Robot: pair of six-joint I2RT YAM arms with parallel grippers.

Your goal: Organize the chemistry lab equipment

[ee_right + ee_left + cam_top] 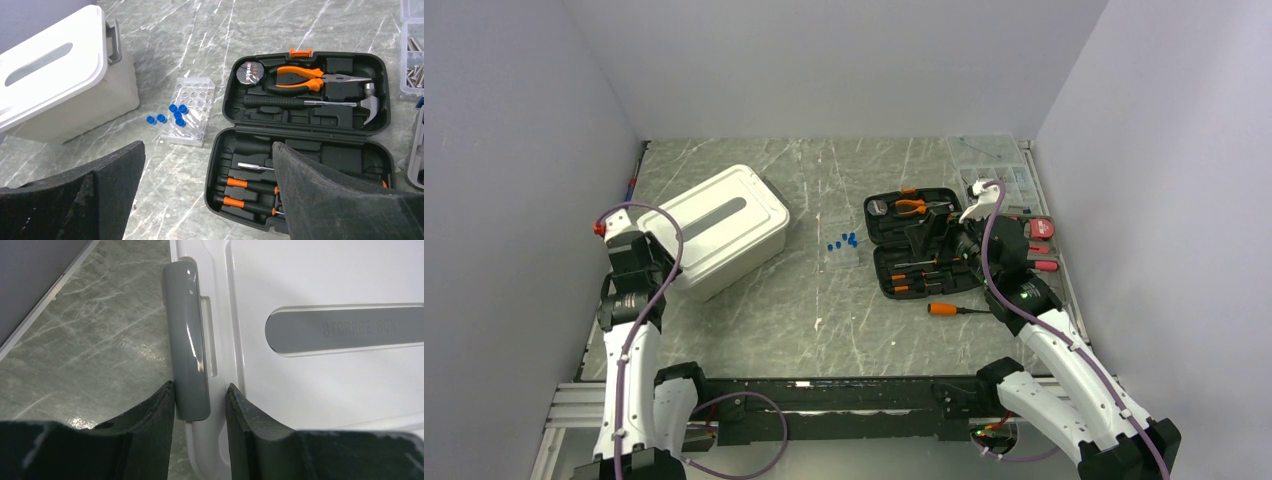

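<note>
Near the left edge of the tabletop (824, 320), the left hand (200, 392) straddles the grey latch (187, 335) of the white storage box (320, 380). It is closed: the latch is clamped between the two fingers. Toward the right edge, the right hand (207, 147) hangs wide open above the black tool case (300, 125). At mid-tabletop, blue caps (172, 116) lie on and beside the clear rack (192, 95).

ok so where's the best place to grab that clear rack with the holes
Probably across its two long side walls, coming straight down from above. The clear rack lies flat and is narrow that way; grip toward the end with empty holes, clear of the blue caps.
</note>
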